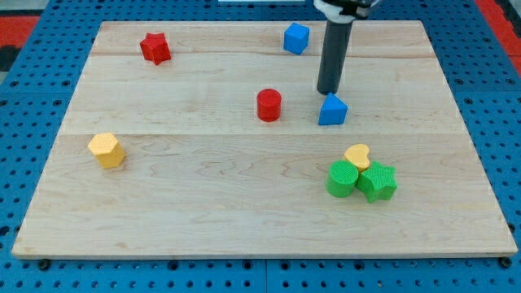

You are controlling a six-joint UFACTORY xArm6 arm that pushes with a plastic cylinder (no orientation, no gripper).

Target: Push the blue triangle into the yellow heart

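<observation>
The blue triangle [332, 111] lies right of the board's middle. My tip [328, 90] stands right at its top edge, touching or nearly touching it. The yellow heart [357, 155] lies below and a little right of the triangle, with a gap between them. The heart rests against a green cylinder [342, 179] and a green star [378, 181] just below it.
A red cylinder [269, 105] sits left of the blue triangle. A blue cube [296, 38] is near the top edge, a red star [155, 48] at the top left, a yellow hexagon [107, 150] at the left. The wooden board [203, 203] lies on a blue pegboard.
</observation>
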